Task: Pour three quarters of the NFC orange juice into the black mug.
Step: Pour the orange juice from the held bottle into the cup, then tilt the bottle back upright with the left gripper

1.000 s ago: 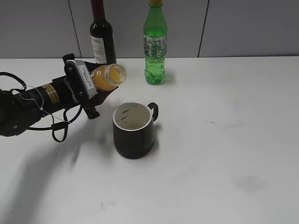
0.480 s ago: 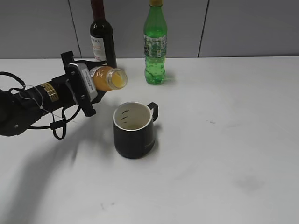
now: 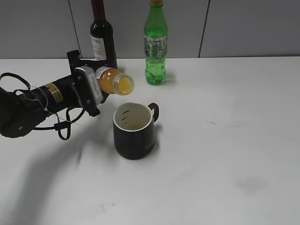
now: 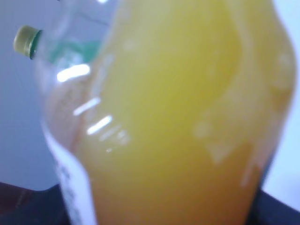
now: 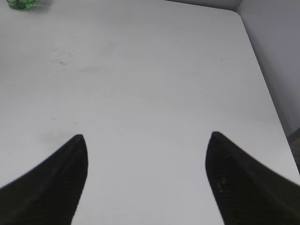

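the left gripper (image 3: 96, 86) clamped the nfc orange juice (image 3: 115, 81) on its side just up-left of the black mug (image 3: 133, 131), needing its mouth over the rim first; the right gripper (image 5: 146, 140) gaped empty.

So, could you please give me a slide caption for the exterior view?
Left end effector tips the juice bottle toward the black mug; nothing pours yet.

The juice bottle (image 4: 187, 117) is blurred and cropped in the left wrist view; its label is unreadable. The wine bottle (image 3: 102, 35) and green bottle (image 3: 155, 44) are cut off at the top edge.
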